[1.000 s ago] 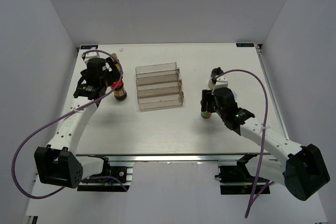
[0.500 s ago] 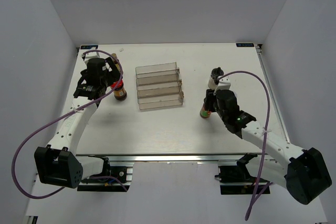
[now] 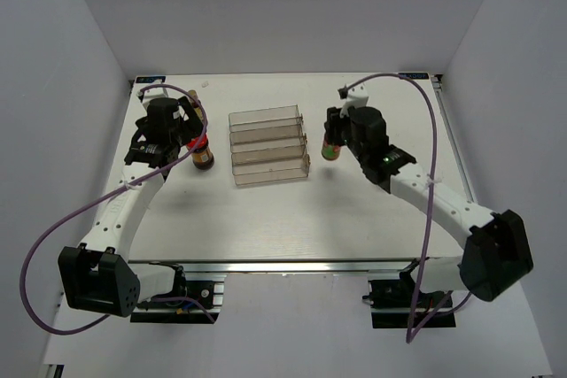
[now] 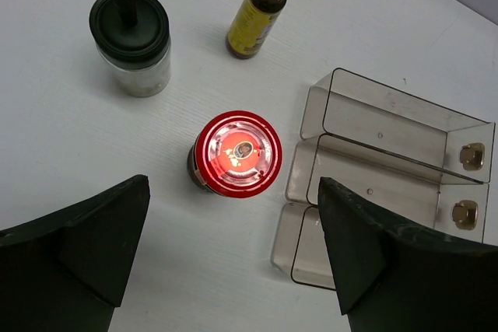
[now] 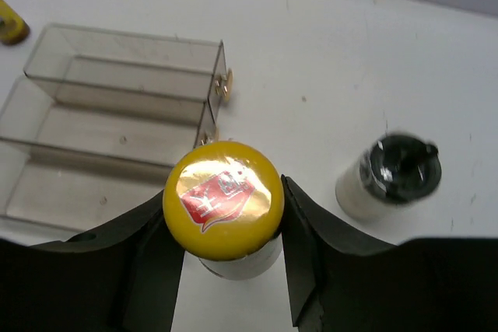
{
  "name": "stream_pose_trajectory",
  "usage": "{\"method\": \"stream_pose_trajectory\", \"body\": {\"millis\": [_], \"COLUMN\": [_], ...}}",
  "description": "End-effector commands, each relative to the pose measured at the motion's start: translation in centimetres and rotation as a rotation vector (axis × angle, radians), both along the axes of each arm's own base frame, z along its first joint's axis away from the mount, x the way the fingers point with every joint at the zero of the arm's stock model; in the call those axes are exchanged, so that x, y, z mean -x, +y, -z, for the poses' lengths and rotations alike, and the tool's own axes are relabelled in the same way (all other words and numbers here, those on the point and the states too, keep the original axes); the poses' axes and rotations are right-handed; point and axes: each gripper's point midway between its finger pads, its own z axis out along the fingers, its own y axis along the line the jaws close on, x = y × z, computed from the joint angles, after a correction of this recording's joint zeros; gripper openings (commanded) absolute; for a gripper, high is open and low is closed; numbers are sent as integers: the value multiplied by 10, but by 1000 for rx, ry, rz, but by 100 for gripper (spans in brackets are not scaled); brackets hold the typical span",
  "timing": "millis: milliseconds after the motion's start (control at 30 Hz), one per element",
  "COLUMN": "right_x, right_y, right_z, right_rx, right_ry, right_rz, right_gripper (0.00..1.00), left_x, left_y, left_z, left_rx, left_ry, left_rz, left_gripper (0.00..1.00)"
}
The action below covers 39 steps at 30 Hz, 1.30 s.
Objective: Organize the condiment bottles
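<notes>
Yellow-capped bottle (image 5: 222, 200) sits clamped inside right hand (image 5: 228, 229).

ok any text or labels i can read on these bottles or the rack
Nothing legible.
yellow-capped bottle: red cap sticker, white marks, blurred
red-lidded jar: small round emblem, too small
slim brown bottle: yellow label, print unreadable
clear rack: no text

Clear stepped plastic rack (image 3: 269, 146) near the middle of the white table (image 3: 266, 219), long compartments running left to right, one behind another. Small brass-coloured fittings (image 4: 471, 155) on its end wall. Plain white walls (image 3: 283, 15) on three sides.
</notes>
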Motion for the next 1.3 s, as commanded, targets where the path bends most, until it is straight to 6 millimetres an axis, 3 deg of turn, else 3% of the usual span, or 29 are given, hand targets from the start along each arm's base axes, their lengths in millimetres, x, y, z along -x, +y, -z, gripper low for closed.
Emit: {"method": "stream_pose_trajectory", "body": {"millis": [0, 167, 200, 233, 267, 300, 333, 467, 500, 533, 967, 1267], "right_x": [-34, -80, -93, -99, -107, -113, -125, -152, -155, -161, -191, -191], "right_y": [31, 71, 80, 86, 92, 97, 107, 130, 134, 139, 157, 157], "right_z": [-103, -133, -119, -120, -139, -140, -125, -123, -134, -122, -76, -32], "right_rx": [-139, -177, -164, -165, -185, -185, -175, -164, -172, -164, -80, -67], "right_ry": [-280, -362, -343, -349, -383, -389, -364, -367, -382, -364, -339, -266], "right_rz": [-46, -92, -96, -104, -112, -116, -122, -150, -156, -162, -176, -169], "right_gripper": [0, 0, 0, 0, 0, 0, 0, 0, 0, 0, 0, 0], "left_x": [-4, -10, -12, -14, -15, -16, -19, -25, -26, -26, -35, -42], "left_y": [2, 3, 3, 4, 5, 6, 8, 12, 11, 11, 16, 17], "left_z": [-10, -14, -11, -14, -14, -13, -11, -11, -11, -11, -6, 3], "left_rx": [-11, -14, -18, -19, -21, -22, -29, -36, -36, -40, -60, -74], "left_ry": [-29, -44, -36, -42, -39, -35, -36, -46, -48, -48, -30, -2], "left_rz": [-14, -24, -25, -31, -40, -51, -61, -82, -82, -82, -107, -118], "left_gripper": [98, 98, 98, 98, 98, 98, 98, 98, 98, 98, 98, 98]}}
